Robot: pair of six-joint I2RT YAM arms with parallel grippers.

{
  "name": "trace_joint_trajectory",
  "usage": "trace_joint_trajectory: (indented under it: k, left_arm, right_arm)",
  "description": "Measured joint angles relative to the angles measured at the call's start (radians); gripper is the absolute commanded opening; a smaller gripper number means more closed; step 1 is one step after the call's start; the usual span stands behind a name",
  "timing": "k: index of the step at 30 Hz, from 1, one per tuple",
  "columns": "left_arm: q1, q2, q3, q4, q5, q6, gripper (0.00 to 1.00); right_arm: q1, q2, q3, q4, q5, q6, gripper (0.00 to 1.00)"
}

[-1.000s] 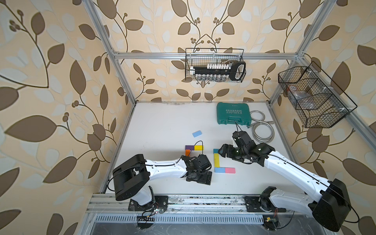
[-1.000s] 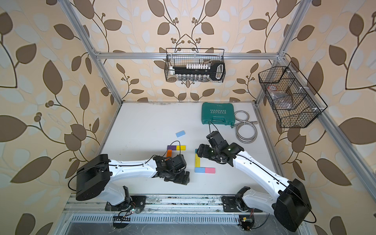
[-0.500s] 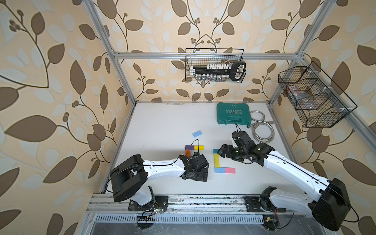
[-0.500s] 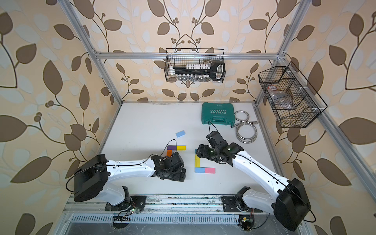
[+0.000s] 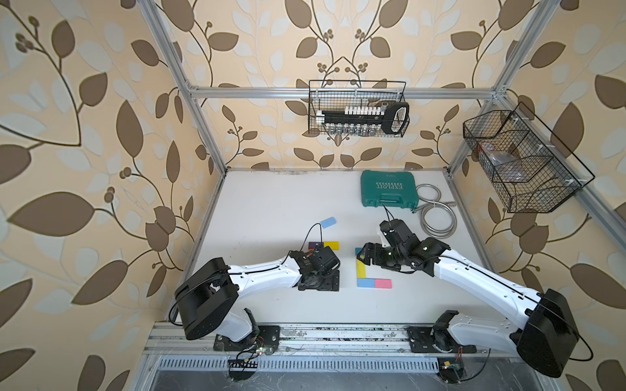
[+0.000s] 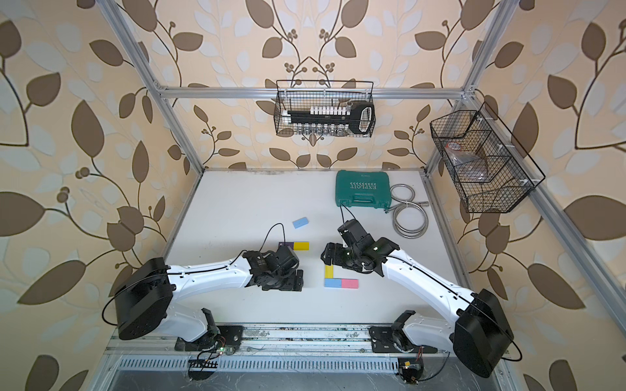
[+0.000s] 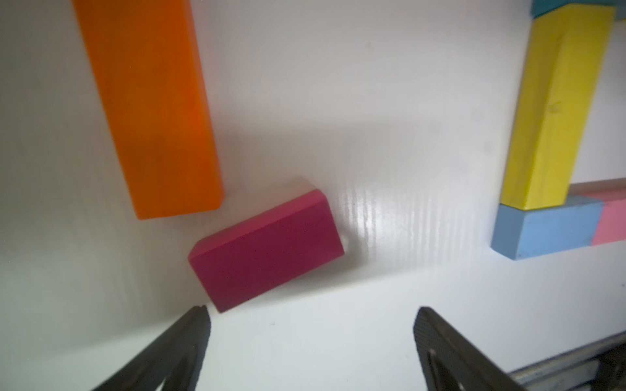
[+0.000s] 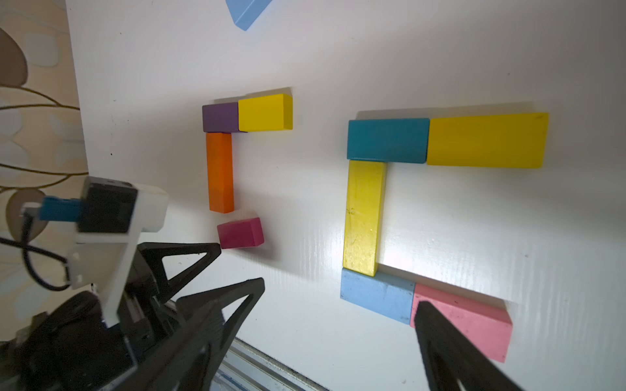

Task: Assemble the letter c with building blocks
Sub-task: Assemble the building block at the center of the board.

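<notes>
Left hand: wide open, holding nothing, low over the bench
Dark pink block: lies crooked on the bench just ahead of the left hand, with one fingertip right beside its corner, near the end of the orange bar
Left shape: purple block touches small yellow block; the orange bar runs from the purple one toward the robot
Right shape: teal block and wide yellow block in a row, long yellow bar, then light blue block and pink block, making a C
Right hand: open, empty, over the teal end
Loose blue block: alone, farther back
Green case: at the back, beside a metal hose
</notes>
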Motion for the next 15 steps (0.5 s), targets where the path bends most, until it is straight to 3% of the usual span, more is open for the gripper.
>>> trace_joint_trajectory:
  k: [6,10,15]
  left_arm:
    - [0.069,-0.229,-0.010,-0.091,0.013,0.015,0.99]
    - [0.249,-0.318,0.006,-0.179,0.023,0.048,0.99]
    - [0.514,-0.303,0.062,-0.251,0.094,0.138,0.99]
  right_arm:
    - [0.127,0.069,0.006,0.021,0.038,0.053,0.87]
    - [0.223,0.203,0.076,0.016,0.077,0.087,0.87]
    - [0.329,0.402,0.264,-0.029,0.141,0.109,0.88]
